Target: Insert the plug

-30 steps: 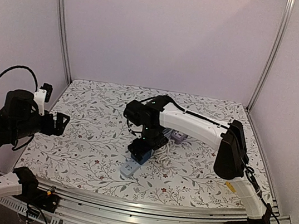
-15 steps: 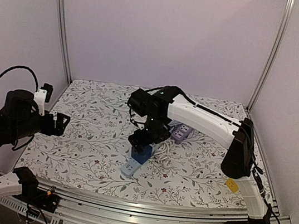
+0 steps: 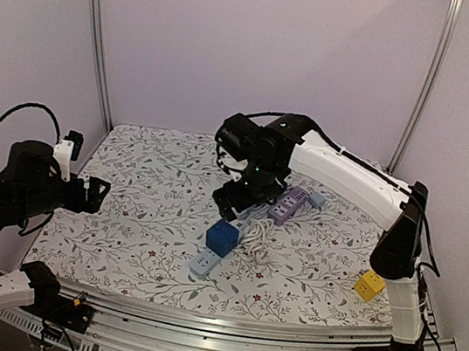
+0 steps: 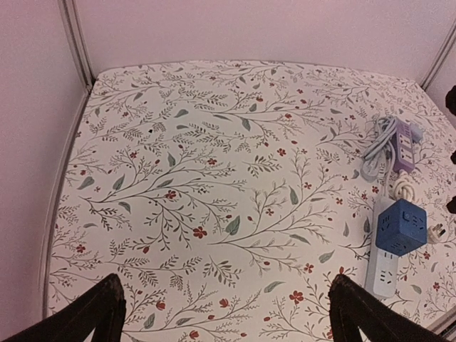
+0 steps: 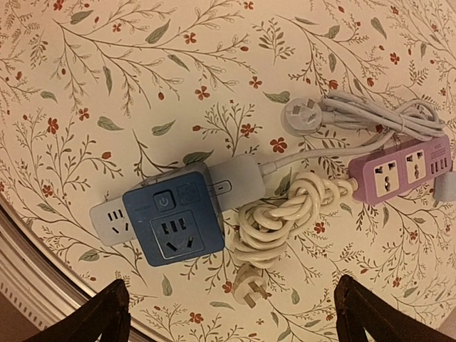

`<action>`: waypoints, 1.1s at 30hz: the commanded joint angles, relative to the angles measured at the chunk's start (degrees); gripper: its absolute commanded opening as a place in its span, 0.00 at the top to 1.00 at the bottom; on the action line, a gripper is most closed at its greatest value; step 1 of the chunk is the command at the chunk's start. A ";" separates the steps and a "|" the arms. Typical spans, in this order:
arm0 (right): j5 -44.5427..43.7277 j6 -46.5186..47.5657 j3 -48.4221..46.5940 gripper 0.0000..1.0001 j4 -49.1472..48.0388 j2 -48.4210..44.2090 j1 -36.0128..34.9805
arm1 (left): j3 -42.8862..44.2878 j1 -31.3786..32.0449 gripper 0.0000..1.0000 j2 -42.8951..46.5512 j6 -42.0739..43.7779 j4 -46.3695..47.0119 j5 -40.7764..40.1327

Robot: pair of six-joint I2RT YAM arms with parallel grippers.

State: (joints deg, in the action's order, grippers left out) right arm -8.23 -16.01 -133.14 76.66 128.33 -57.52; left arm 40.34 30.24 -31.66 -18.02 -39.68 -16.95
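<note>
my right gripper (image 5: 231, 315), jaws wide apart & empty, hangs over the blue cube (image 5: 173, 226) w/ the loose white plug (image 5: 249, 285) just beside it; left gripper (image 4: 224, 317), also agape, sits well off.

Two arms of glossy white shells and matte black cylindrical joint housings, left arm (image 3: 30, 173) with a thin looped black cable (image 3: 16, 110) above it, right arm (image 3: 350, 182) with a slim black wire (image 3: 355, 164) along its top, black tapered fingers (image 4: 91, 315) on left gripper (image 3: 96, 192) and right gripper (image 5: 228, 317)

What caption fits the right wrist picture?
Blue cube adapter on a white power strip, beside coiled white cord and a purple power strip.
</note>
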 commanded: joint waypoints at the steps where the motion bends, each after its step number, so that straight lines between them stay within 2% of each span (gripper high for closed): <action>1: -4.90 0.41 5.41 0.01 6.50 -5.29 2.05 | -0.72 -0.71 0.00 -0.12 0.40 0.72 -0.46; 7: -8.32 -1.95 16.59 0.01 4.15 -12.66 5.52 | -0.87 -0.71 0.00 0.38 0.36 0.71 -0.86; 19: -11.17 -7.29 38.51 0.01 0.29 -26.13 7.31 | -1.14 -0.66 0.00 0.01 0.74 1.12 0.48; 27: -10.46 -1.13 44.82 0.02 -10.11 -30.15 12.50 | -1.21 -0.71 0.00 -0.14 0.84 1.23 1.24; 33: -12.02 2.00 44.66 0.03 -17.44 -27.48 19.57 | -1.31 -0.70 0.00 0.77 0.91 1.23 0.16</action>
State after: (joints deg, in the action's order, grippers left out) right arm -18.39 -17.23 -88.77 67.02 99.81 -41.67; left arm 40.32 30.20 -31.48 -17.98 -39.64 -16.49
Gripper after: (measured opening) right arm 0.979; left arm 0.995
